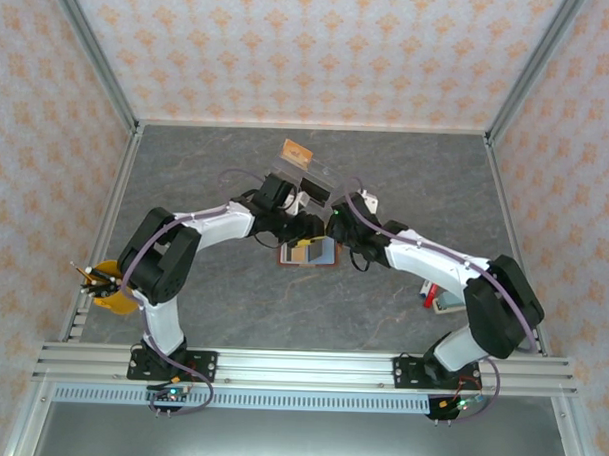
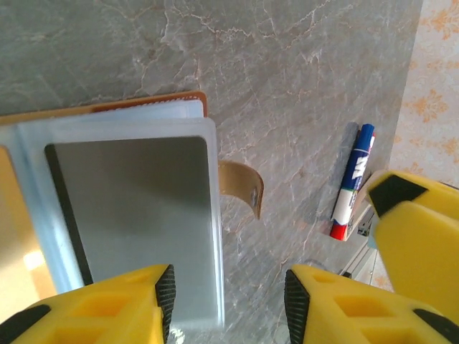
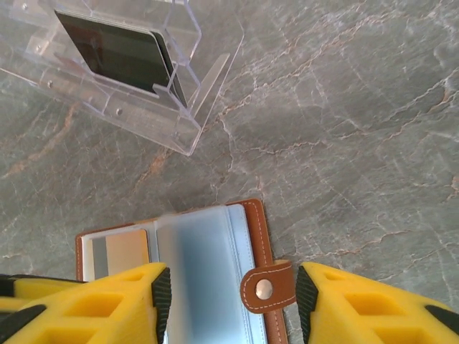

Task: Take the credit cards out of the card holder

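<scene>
Brown card holder (image 3: 259,229) open flat, lower centre of right wrist view | credit cards (image 2: 136,215) sleeved inside: light, stiff, slick, probably snug; pinch an exposed edge | left gripper (image 2: 228,294), right gripper (image 3: 233,294): jaws parted, empty

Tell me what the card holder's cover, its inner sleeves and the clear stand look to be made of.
Card holder cover: likely leather or imitation, matte brown, with pale stitching and a metal-looking snap on the strap. Sleeves: soft translucent plastic, frosted, a card showing through. Clear stand: probably rigid acrylic, see-through and glossy with sharp edges.
</scene>
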Available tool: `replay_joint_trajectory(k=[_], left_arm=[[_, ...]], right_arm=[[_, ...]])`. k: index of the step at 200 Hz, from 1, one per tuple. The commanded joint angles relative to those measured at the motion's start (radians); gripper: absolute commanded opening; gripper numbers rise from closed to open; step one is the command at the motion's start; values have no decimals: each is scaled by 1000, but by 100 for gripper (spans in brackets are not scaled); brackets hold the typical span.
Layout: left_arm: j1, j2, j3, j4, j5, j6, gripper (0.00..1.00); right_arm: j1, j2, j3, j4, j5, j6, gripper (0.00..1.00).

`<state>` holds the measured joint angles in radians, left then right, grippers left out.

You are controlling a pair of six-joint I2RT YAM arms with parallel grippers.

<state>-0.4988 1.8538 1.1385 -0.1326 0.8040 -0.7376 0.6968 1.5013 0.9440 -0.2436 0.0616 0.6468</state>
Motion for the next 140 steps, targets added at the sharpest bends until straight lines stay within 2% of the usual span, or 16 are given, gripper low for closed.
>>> replay_joint_trajectory(k=[1, 41, 92, 140], left_arm=[[-3, 15, 38, -19, -16, -13, 49], [42, -42, 15, -66, -75, 1, 47], [74, -89, -80, -88, -115, 9, 39], [67, -59, -99, -41, -73, -14, 33]], right_arm=[[3, -29, -14, 24, 53, 10, 52], [3, -20, -1, 21, 15, -23, 50], [3, 88, 74, 9, -152, -45, 30], [3, 216, 153, -64, -192, -33, 20]])
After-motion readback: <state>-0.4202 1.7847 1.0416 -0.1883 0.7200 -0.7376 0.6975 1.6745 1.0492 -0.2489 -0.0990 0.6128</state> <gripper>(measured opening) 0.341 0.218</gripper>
